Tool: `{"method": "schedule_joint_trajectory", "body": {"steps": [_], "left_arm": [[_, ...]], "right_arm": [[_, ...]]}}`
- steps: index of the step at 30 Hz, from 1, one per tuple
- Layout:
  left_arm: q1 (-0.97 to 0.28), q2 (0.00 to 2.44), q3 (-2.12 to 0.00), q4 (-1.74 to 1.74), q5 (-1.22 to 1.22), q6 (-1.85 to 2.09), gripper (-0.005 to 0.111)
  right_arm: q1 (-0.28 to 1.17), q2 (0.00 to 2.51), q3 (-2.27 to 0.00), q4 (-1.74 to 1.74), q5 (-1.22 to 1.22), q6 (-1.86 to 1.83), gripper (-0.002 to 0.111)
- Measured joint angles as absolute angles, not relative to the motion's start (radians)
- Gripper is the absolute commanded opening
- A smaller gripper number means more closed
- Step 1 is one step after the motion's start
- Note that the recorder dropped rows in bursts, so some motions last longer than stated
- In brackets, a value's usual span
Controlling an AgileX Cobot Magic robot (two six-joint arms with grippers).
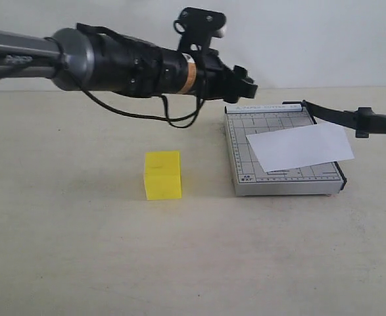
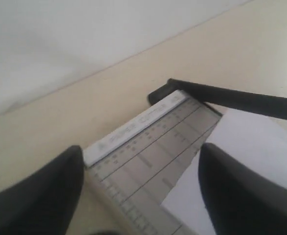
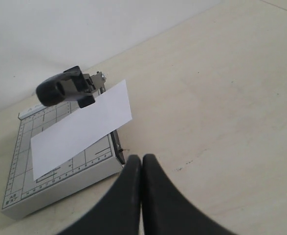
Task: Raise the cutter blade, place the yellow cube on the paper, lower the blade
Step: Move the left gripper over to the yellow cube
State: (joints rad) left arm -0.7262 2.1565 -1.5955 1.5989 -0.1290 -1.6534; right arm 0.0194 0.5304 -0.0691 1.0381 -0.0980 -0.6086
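Observation:
The yellow cube rests on the table, left of the grey gridded board. The white paper lies askew on the board, one corner past its right edge. The cutter blade stands raised off the board, its thick handle in the air. My left gripper hovers open over the board's back left corner, nothing between its fingers. In the left wrist view the board, paper and blade lie below. My right gripper is shut and empty beside the board, apart from the handle and paper.
The beige table stretches in front of and left of the cube. A pale wall stands behind the table. The left arm's black body and cable hang above the table behind the cube.

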Motion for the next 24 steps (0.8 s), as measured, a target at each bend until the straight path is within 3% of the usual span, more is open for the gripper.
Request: {"method": "schedule_joint_trajectory", "body": {"steps": [6,13,24], "left_arm": [[-0.635,1.952,-1.323,1.73,-0.054,-1.971,0.067],[-0.607,1.79,-1.096,1.738,0.043,-1.952,0.067],[-0.607,1.829,-1.006,1.651,0.027,-1.955,0.067]], "right_arm": [[0.073,0.53,-0.069,1.038,-0.1,-0.609,0.0],[0.079,0.53,-0.069,1.038,-0.1,-0.609,0.0],[0.08,0.53,-0.069,1.038,-0.118,-0.609,0.0]]}}
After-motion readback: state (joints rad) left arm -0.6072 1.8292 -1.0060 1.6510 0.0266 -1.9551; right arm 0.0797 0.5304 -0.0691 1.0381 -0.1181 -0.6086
